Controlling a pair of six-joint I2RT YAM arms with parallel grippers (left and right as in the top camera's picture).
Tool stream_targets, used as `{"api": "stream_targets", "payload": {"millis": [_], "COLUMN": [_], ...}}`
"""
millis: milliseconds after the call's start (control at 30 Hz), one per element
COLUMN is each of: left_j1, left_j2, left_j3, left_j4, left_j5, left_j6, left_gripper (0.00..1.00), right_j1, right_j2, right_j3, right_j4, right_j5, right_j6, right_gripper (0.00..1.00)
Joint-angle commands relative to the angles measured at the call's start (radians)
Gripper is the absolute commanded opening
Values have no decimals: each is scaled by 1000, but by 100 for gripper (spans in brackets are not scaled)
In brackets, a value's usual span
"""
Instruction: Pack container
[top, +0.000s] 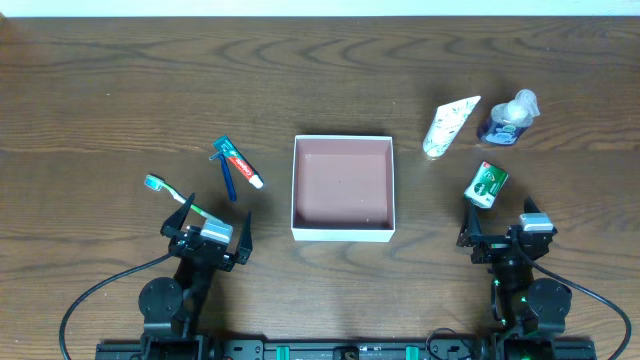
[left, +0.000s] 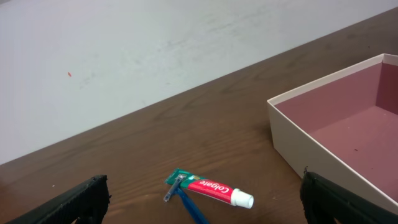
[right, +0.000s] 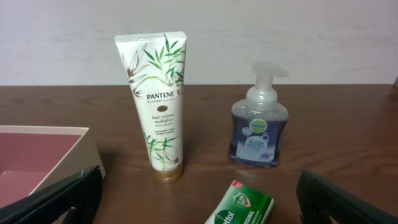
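Left arm: base at the near-left table edge, forearm reaching toward the far side, wrist held high over the wood.
Left gripper (top: 208, 224): jaws spread wide with nothing between them, aimed at the toothpaste and the container's left wall.
Right arm: base at the near-right edge, also reaching toward the far side, wrist high.
Right gripper (top: 502, 228): jaws wide apart and empty, aimed at the three toiletries on the right.
Container (top: 343, 234): one, mid-table between the two arms, open side up, white walls, bare reddish-brown floor; its corner also shows in both wrist views (left: 298, 140) (right: 68, 152).
Toothbrush (top: 168, 192): one, lying slantwise on the left, head to the far left, handle end running up to the left gripper; whether they touch cannot be told.
Toothpaste (top: 240, 164): one, lying flat left of the container, white cap toward it (left: 211, 188).
Razor (top: 228, 180): one, blue handle, head touching the toothpaste's green crimped end (left: 183, 196).
Tube (top: 450, 125) (right: 157, 99): one, white with a leaf print, standing upright on its cap, far right of the container.
Pump bottle (top: 508, 118): one, blue liquid, upright just right of the tube, apart from it (right: 258, 127).
Soap box (top: 486, 184): one, green, lying just beyond the right gripper, nearer than the tube and bottle (right: 241, 208).
Count: two arms, seven things, all six toiletries outside the container.
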Motion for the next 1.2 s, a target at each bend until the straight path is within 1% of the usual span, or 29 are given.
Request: {"api": "stream_targets", "payload": {"millis": [0,600,733,867,933,1000,1033,1100,1167], "left_j1": [5,5,5,5,5,5,5,5,5], "left_j2": [3,3,3,3,3,3,3,3,3], "left_j3": [-18,-18,-18,-18,-18,-18,-18,-18,-18], "left_j4": [-37,-37,-37,-37,-37,-37,-37,-37,-37], "left_j5": [2,2,2,2,2,2,2,2,2], "left_j6": [-5,-5,-5,-5,-5,-5,-5,-5,-5], "left_gripper": [98,98,98,98,98,98,98,98,98], "right_j1": [-6,-6,-6,-6,-6,-6,-6,-6,-6], "right_j2": [-9,-9,-9,-9,-9,-8,-5,11,46], "right_j3": [-2,-2,-2,-2,-2,-2,-2,18,69], "right_j4": [-5,-5,16,16,23,89,130,187,183], "right_j5": [13,13,58,-35,-138,-293,-340,-369,-369], "right_j6": [-13,-13,-12,2,13,-14,-31,-39,-39], "right_gripper": [99,99,99,99,99,99,99,99,99]}}
